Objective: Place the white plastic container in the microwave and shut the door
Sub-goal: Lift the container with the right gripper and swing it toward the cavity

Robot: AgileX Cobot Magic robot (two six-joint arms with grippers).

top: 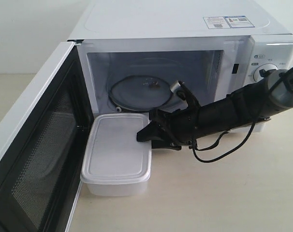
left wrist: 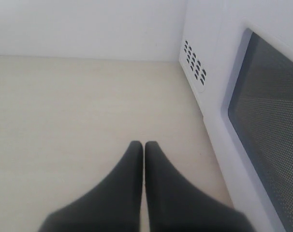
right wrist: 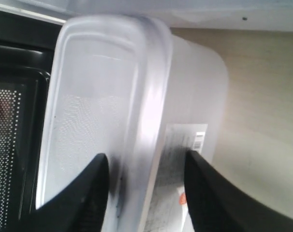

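The white plastic container (top: 117,150) lies at the mouth of the open microwave (top: 175,19), its far end against the sill and its near end toward the table's front. My right gripper (top: 149,137) reaches in from the right and is closing on the container's right edge. In the right wrist view one finger lies on the lid (right wrist: 103,87) and the other against the labelled side wall, with the gripper (right wrist: 145,157) astride the rim. The door (top: 35,145) stands wide open to the left. My left gripper (left wrist: 144,143) is shut and empty above the table, beside the door's outer face (left wrist: 262,121).
A glass turntable (top: 137,92) sits inside the cavity. Two dials (top: 265,72) are on the right panel, partly behind my right arm. A loose black cable (top: 224,150) hangs under that arm. The container's left side is close to the open door.
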